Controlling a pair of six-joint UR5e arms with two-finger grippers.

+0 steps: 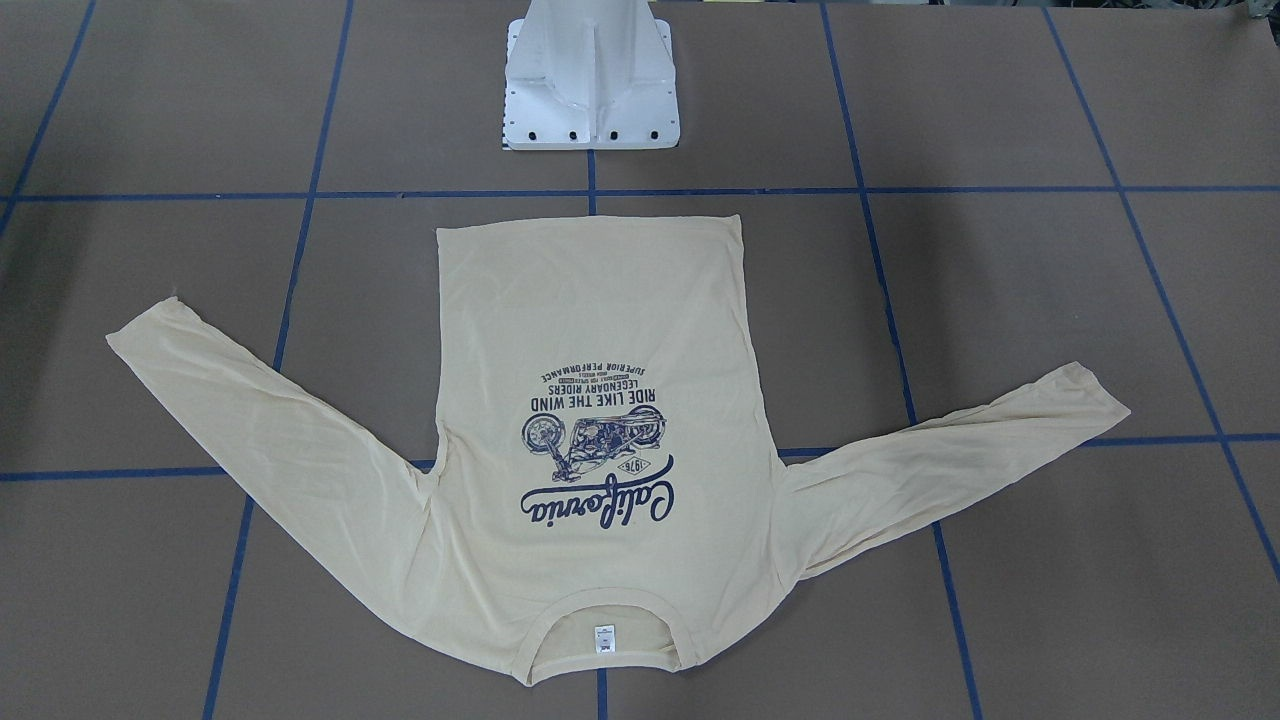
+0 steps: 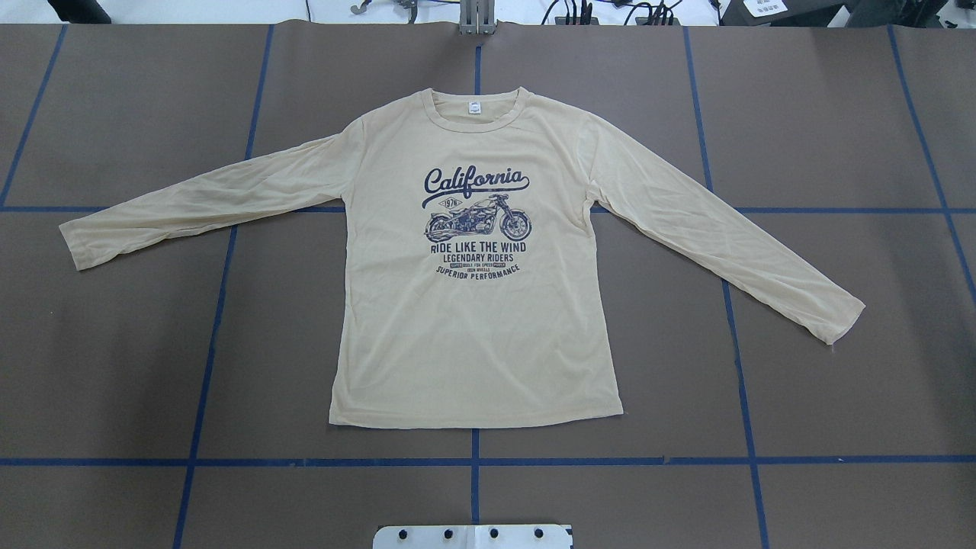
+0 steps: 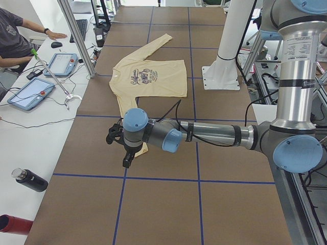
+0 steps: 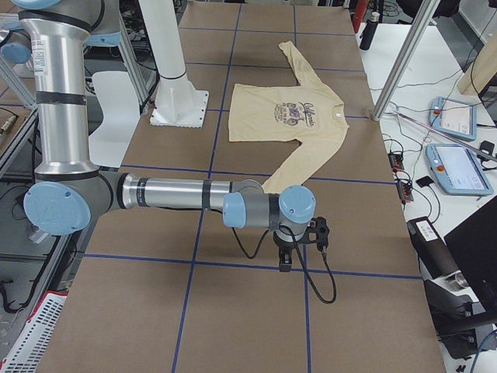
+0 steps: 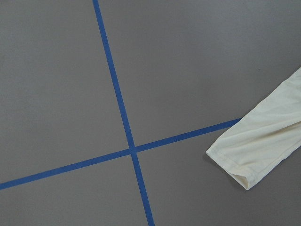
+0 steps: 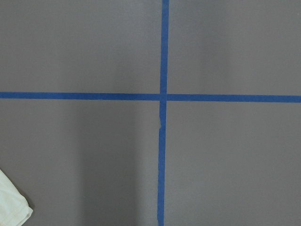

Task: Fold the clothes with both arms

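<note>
- Across the middle of the table (image 2: 114,366), the T-shirt (image 2: 473,328) is lying flat with its print facing up, its long axis running from the hem (image 2: 473,419), nearest the robot, to the collar (image 2: 476,122) on the far side
- Both sleeves are spreading outward and slanting back toward the robot's side, the left sleeve (image 2: 206,194) reaching to its left and the right sleeve (image 2: 724,236) to its right
- The left end effector (image 3: 125,162) is hanging above the table just outside the left cuff (image 5: 254,155); its wrist view is showing that cuff off to one side, so I am judging that a short move inward along the sleeve is needed
- The right end effector (image 4: 285,263) is hovering likewise outside the right cuff (image 6: 11,207), which is only peeking into a corner of its wrist view
- Each arm is sitting nearer its own sleeve, and neither appears to be touching cloth
- Whether either end effector is standing wide or narrow I cannot tell, since only the side views are showing them
</note>
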